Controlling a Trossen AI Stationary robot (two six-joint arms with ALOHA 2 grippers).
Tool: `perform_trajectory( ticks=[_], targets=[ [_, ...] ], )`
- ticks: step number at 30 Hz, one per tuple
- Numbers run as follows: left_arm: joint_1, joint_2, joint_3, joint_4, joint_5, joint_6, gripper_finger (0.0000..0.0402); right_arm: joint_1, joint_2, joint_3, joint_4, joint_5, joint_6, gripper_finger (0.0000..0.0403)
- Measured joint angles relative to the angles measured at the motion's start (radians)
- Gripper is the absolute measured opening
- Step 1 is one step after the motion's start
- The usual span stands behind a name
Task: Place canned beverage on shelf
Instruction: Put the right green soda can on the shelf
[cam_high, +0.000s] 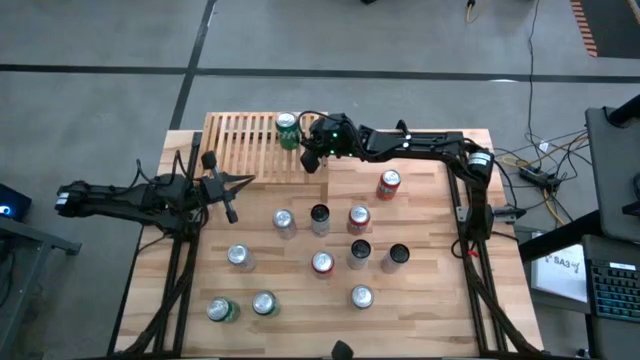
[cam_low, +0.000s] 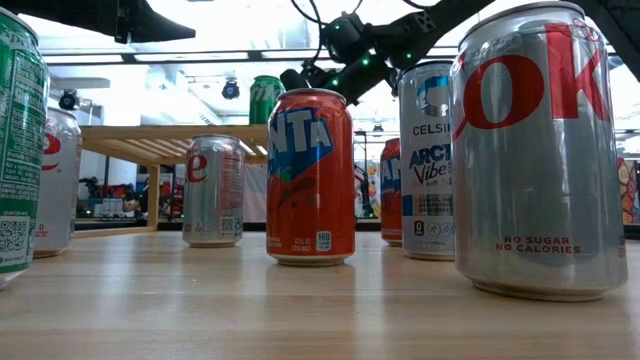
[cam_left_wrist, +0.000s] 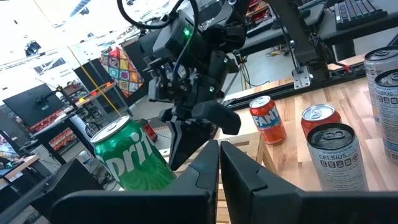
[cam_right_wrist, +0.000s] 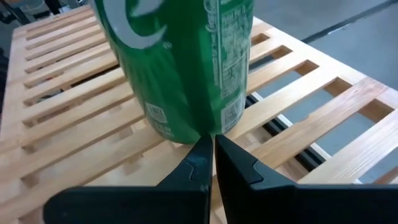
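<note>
A green Sprite can (cam_high: 287, 128) stands upright on its base on the slats of the light-wood shelf (cam_high: 235, 145) at the table's far side, near the shelf's right end. My right gripper (cam_right_wrist: 211, 146) is shut and slants down, with its tips close to the can's lower wall (cam_right_wrist: 186, 118) on the near right side. The left wrist view shows it (cam_left_wrist: 186, 140) beside the can (cam_left_wrist: 130, 158). My left gripper (cam_left_wrist: 219, 155) is shut and holds nothing. It is level at the table's left (cam_high: 245, 181) and points to the right. My right gripper's shut fingertips (cam_right_wrist: 200, 149) stand right before the green can's lower wall (cam_right_wrist: 205, 127), just above the slats. Whether they touch the can, I cannot tell. The can stands upright on the shelf.
Several cans stand on the table in front of the shelf: an orange Fanta can (cam_high: 389, 184), silver, red and dark ones around the middle (cam_high: 320, 218), and two green ones near the front left (cam_high: 222, 310). The shelf's left part (cam_high: 225, 135) is bare slats.
</note>
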Motion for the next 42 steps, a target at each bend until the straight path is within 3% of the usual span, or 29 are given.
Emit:
perform_trajectory(
  ticks=[26,31,37,42],
  targets=[
    [0.0,0.0,0.0,0.0,0.0,0.0,0.0,0.0,0.0,0.0,0.101,0.001,-0.089,0.0009],
    [0.0,0.0,0.0,0.0,0.0,0.0,0.0,0.0,0.0,0.0,0.052,0.0,-0.131,0.0009],
    [0.0,0.001,0.0,-0.003,0.0,0.0,0.0,0.004,-0.002,0.0,0.046,-0.13,-0.136,0.0009],
    [0.0,0.001,0.0,-0.002,0.0,0.0,0.0,0.0,-0.002,0.0,0.117,-0.134,-0.161,0.0009]
  ],
)
